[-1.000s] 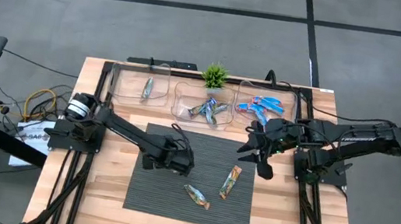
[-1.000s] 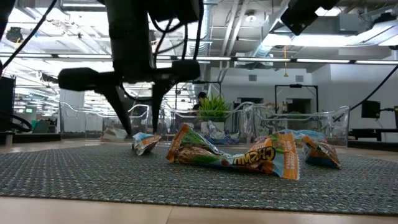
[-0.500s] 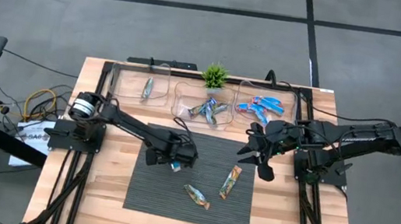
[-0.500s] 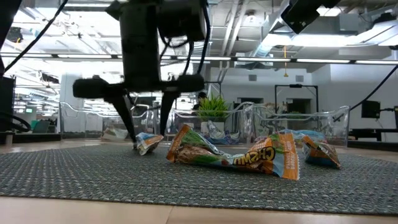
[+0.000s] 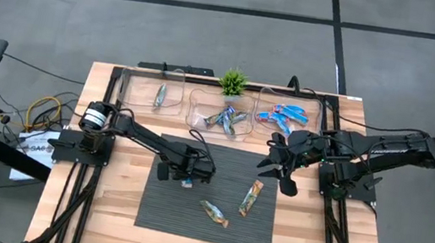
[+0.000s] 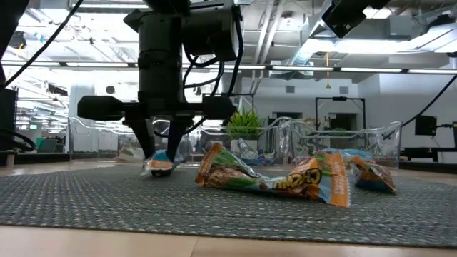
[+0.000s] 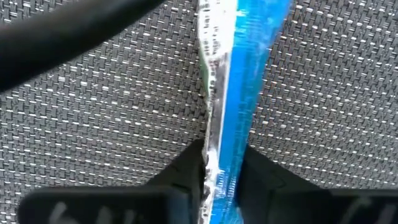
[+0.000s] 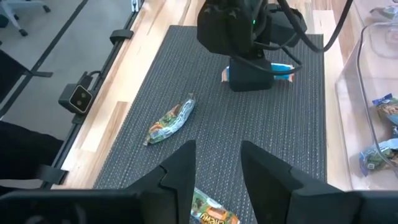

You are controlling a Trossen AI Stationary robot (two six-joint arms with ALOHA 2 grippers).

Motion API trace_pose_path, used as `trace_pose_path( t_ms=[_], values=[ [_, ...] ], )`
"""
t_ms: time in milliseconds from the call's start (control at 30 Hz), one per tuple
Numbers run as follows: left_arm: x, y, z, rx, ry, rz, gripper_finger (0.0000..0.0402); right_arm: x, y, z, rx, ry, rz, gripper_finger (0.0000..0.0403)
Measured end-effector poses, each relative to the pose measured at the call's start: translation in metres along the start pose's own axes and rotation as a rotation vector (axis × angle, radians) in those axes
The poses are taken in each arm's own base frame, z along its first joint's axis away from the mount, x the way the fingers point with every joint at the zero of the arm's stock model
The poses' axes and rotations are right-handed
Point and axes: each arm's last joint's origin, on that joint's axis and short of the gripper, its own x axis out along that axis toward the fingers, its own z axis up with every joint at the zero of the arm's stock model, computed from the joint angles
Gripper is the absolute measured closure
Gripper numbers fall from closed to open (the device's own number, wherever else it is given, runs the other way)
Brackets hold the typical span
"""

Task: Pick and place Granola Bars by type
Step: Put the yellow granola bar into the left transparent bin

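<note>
Three granola bars sit on the dark woven mat (image 5: 216,191) in the middle of the desk (image 5: 95,206). The left hand (image 5: 189,177) is down on the mat near its left-rear part, its fingers (image 7: 186,171) pinching a blue bar (image 7: 239,99) edge-on; in the low view that bar (image 6: 158,164) hangs just at the mat's surface. A tan-green bar (image 5: 213,213) lies nearer the mat's front edge, and an orange-green bar (image 5: 250,198) lies just right of it, toward the mat's right edge. Along the desk's rear edge stand three clear bins: the left bin (image 5: 132,92) holds one tan-green bar, the middle bin (image 5: 201,119) several mixed ones, the right bin (image 5: 311,122) blue ones. A small green plant (image 5: 232,81) stands behind the middle bin. The right hand (image 5: 280,160) hovers over the mat's right-rear corner, fingers spread and holding nothing.
</note>
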Motion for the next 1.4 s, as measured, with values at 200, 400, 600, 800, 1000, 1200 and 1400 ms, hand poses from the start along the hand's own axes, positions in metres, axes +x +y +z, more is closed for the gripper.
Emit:
trace_pose_path(
  t_ms=[200, 400, 600, 800, 1000, 1200, 1400],
  values=[
    [0.000, 0.000, 0.000, 0.007, 0.001, -0.003, 0.0371, 0.000, 0.000, 0.000, -0.014, 0.000, -0.003, 0.0284],
    [-0.003, -0.001, 0.000, 0.016, 0.002, -0.010, 0.0362, 0.000, 0.000, 0.000, -0.014, 0.000, -0.003, 0.0284],
    [-0.015, -0.007, 0.000, 0.022, -0.041, -0.018, 0.0372, 0.000, 0.000, 0.000, -0.015, 0.000, -0.003, 0.0284],
    [-0.036, -0.005, 0.003, 0.036, -0.071, -0.011, 0.0368, 0.000, 0.000, 0.000, -0.015, 0.000, -0.002, 0.0284],
    [-0.085, 0.011, 0.015, 0.018, -0.181, -0.097, 0.0377, 0.000, 0.000, 0.002, -0.018, -0.018, -0.002, 0.0284],
    [-0.136, 0.044, 0.045, -0.023, -0.310, -0.092, 0.0369, 0.000, 0.000, 0.006, -0.024, -0.062, -0.006, 0.0284],
    [-0.174, 0.080, 0.086, -0.119, -0.468, -0.041, 0.0375, -0.001, -0.004, 0.009, -0.018, -0.094, -0.082, 0.0284]
  ],
)
